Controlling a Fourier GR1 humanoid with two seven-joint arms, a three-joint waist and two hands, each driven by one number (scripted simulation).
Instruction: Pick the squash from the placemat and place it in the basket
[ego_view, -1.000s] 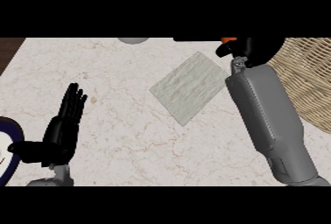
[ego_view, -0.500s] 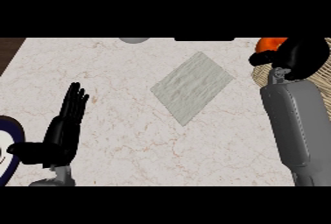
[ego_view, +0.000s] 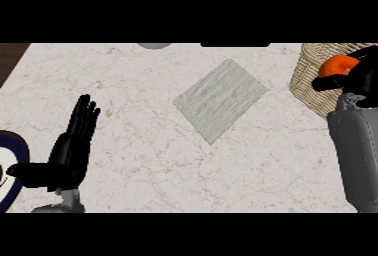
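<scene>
An orange squash (ego_view: 338, 66) shows at the far right, over the wicker basket (ego_view: 307, 75), with my right hand (ego_view: 360, 79) curled round it and hiding most of it. The grey placemat (ego_view: 220, 99) lies bare in the middle of the marble counter, left of the basket. At the lower left my left hand (ego_view: 71, 150) rests open with its fingers pointing up, well away from the mat.
A dark-rimmed plate (ego_view: 6, 172) pokes in at the left edge beside my left hand. A grey round object (ego_view: 153, 45) sits at the counter's far edge. A dark wooden strip (ego_view: 11, 55) borders the counter at the upper left.
My right hand has carried the squash to the right, from above the placemat's far corner to over the basket. The left hand has stayed still.
</scene>
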